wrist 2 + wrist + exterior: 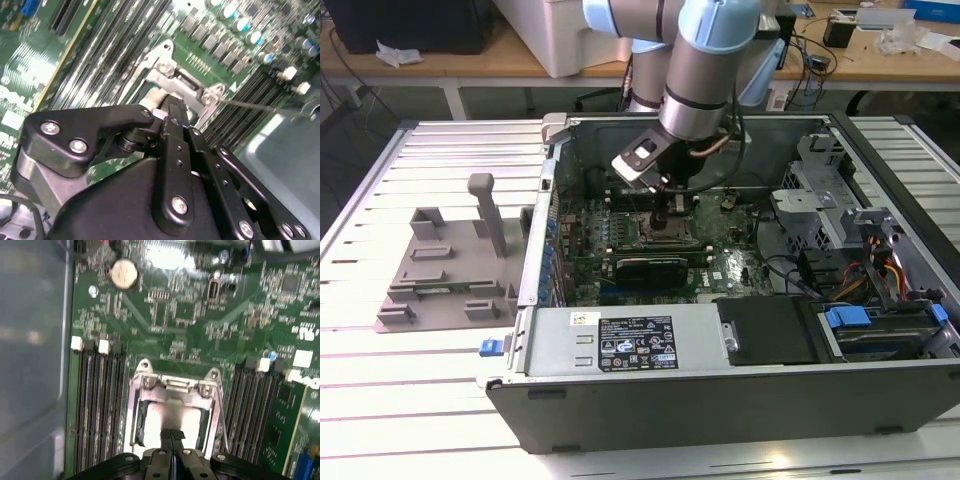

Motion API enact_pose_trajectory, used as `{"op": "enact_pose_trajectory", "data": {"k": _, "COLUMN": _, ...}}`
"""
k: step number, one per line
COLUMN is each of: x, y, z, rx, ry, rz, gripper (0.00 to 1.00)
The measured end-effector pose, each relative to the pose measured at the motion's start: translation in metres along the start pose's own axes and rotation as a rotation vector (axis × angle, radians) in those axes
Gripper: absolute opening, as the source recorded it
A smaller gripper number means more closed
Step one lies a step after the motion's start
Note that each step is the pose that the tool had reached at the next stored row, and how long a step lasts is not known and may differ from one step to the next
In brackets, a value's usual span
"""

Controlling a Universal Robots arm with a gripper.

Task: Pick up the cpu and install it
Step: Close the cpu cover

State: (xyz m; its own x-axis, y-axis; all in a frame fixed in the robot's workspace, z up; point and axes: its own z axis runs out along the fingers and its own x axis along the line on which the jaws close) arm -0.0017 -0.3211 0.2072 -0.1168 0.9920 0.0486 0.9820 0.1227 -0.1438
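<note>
A large dark grey computer case (740, 410) lies open on its side, giving the arm room to reach the green motherboard (185, 315). Over its silver metal socket frame (175, 384), the black gripper (172, 434) has its fingers pressed together. The small silvery-grey square cpu (190, 417) lies flat inside the frame, directly under the fingertips. They may be touching it, but the contact is unclear.

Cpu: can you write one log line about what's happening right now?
stage: install | gripper: shut, tips over cpu | cpu: flat inside socket | contact: cannot tell
</note>
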Motion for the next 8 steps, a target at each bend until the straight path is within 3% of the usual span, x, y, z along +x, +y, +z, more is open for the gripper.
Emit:
{"op": "enact_pose_trajectory", "data": {"k": 1, "x": -0.0001, "y": 0.0013, "z": -0.0021, "rx": 0.0001, "ry": 0.0, "rz": 0.0, "gripper": 0.11}}
{"op": "enact_pose_trajectory", "data": {"k": 3, "x": 0.0002, "y": 0.0018, "z": -0.0135, "rx": 0.0001, "ry": 0.0001, "rz": 0.0, "gripper": 0.11}}
{"op": "enact_pose_trajectory", "data": {"k": 5, "x": 0.001, "y": -0.0003, "z": -0.0318, "rx": 0.0001, "ry": 0.0001, "rz": 0.0, "gripper": 0.11}}
{"op": "enact_pose_trajectory", "data": {"k": 8, "x": 0.002, "y": -0.0029, "z": -0.0505, "rx": 0.0001, "ry": 0.0002, "rz": 0.0, "gripper": 0.11}}
